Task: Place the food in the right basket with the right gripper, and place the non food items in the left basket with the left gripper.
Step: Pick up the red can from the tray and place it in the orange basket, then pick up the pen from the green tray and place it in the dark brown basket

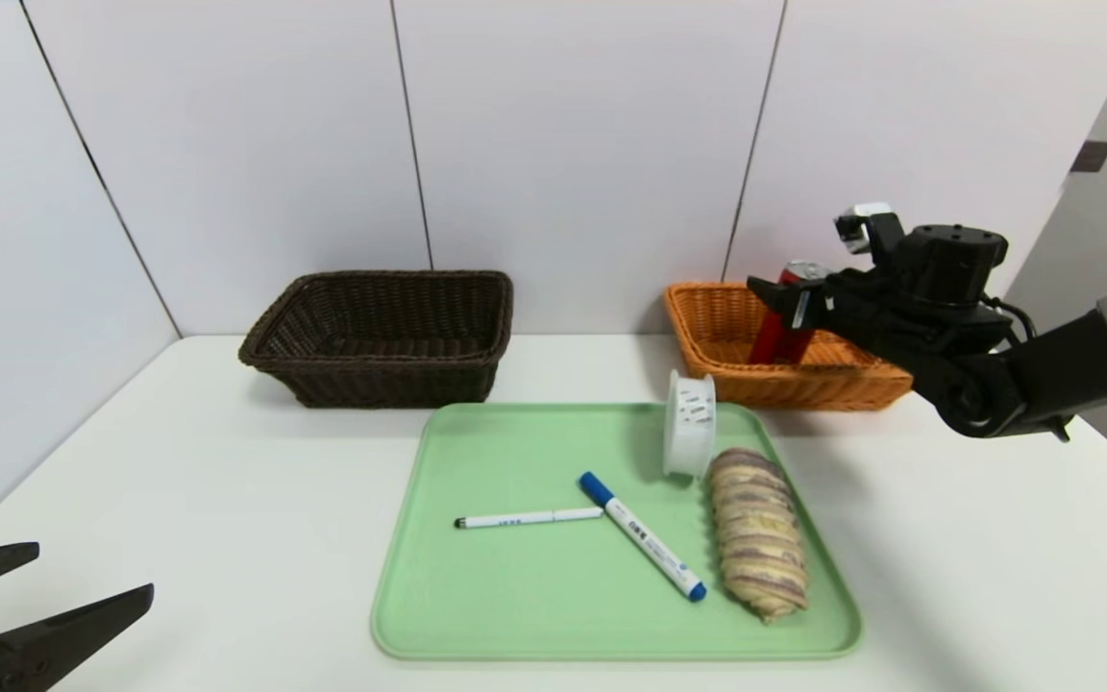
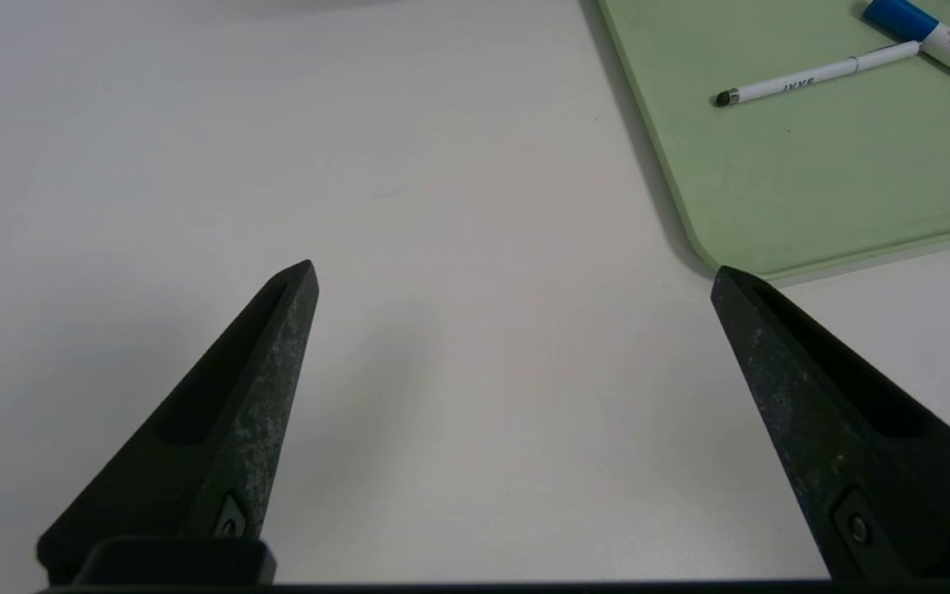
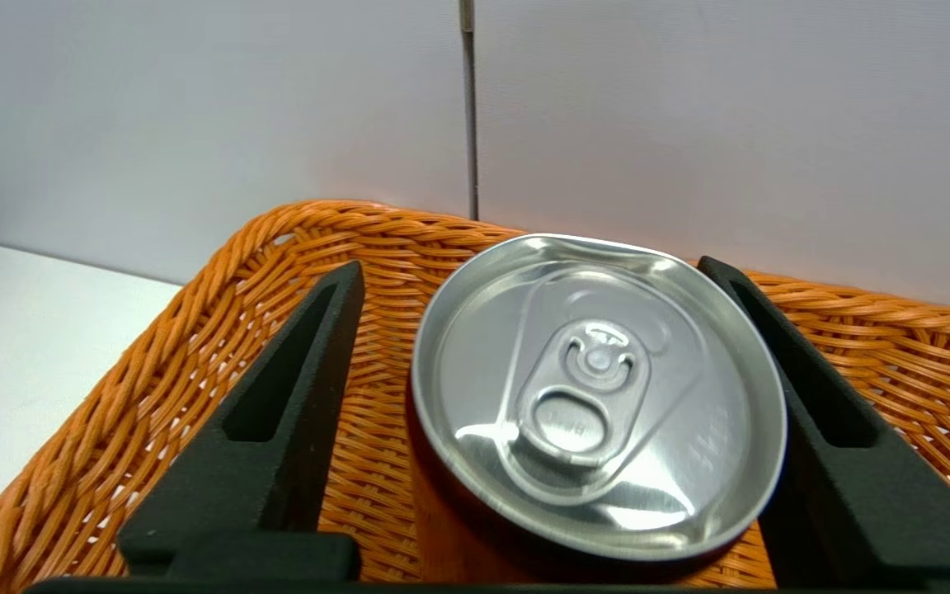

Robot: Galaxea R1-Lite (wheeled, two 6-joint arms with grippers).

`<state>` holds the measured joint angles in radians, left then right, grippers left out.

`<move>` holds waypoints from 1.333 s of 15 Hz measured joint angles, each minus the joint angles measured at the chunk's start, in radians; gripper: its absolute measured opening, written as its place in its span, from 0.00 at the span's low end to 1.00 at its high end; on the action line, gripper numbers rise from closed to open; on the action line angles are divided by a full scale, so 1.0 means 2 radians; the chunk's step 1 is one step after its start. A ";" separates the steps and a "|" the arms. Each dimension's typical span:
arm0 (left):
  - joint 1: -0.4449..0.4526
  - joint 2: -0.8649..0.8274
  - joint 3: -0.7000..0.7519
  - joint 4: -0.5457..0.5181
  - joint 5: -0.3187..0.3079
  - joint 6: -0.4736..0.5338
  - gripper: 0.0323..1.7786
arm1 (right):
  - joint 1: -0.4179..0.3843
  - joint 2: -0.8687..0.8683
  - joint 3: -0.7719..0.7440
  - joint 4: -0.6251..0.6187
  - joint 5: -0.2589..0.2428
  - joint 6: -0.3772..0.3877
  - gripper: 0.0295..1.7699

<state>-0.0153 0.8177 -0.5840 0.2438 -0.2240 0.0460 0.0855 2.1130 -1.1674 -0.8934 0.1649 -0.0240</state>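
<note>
A: Where is the right gripper [image 3: 524, 280] seen?

B: It is held over the orange basket [image 1: 707, 332] at two o'clock on the table [image 1: 227, 461]. A red can [image 1: 784, 332] stands tilted between its fingers. In the right wrist view a gap is seen on one side of the can [image 3: 599, 396], while the other finger [image 3: 780, 363] lies against its rim, so the fingers are spread and the can is not pinched.

A: And the left gripper [image 2: 514, 276]?

B: It is parked at seven o'clock, well above the bare table, its fingers spread wide with nothing between them.

A: What is left on the green tray [image 1: 515, 615]?

B: A bread loaf [image 1: 757, 531] is laid at three o'clock, a white spool [image 1: 690, 423] just beyond it at one o'clock, a blue-capped marker [image 1: 645, 536] and a thin white pen [image 1: 527, 518] near the centre. The dark basket [image 1: 381, 336] is set at eleven o'clock.
</note>
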 joint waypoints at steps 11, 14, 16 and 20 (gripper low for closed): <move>0.000 -0.001 -0.004 -0.004 0.002 -0.002 0.95 | -0.011 -0.098 -0.017 0.099 0.013 0.002 0.92; 0.000 -0.003 -0.006 -0.011 0.005 -0.004 0.95 | -0.021 -0.144 -0.031 0.161 0.011 0.005 0.93; 0.001 -0.004 -0.007 -0.019 0.004 -0.005 0.95 | -0.023 -0.182 -0.032 0.222 0.010 0.014 0.94; 0.000 -0.003 -0.012 -0.035 0.002 -0.006 0.95 | -0.036 -0.259 -0.035 0.325 0.008 0.031 0.95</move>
<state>-0.0149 0.8123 -0.6089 0.1730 -0.2202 0.0336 0.0130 1.5957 -1.2372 -0.2430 0.1809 0.0385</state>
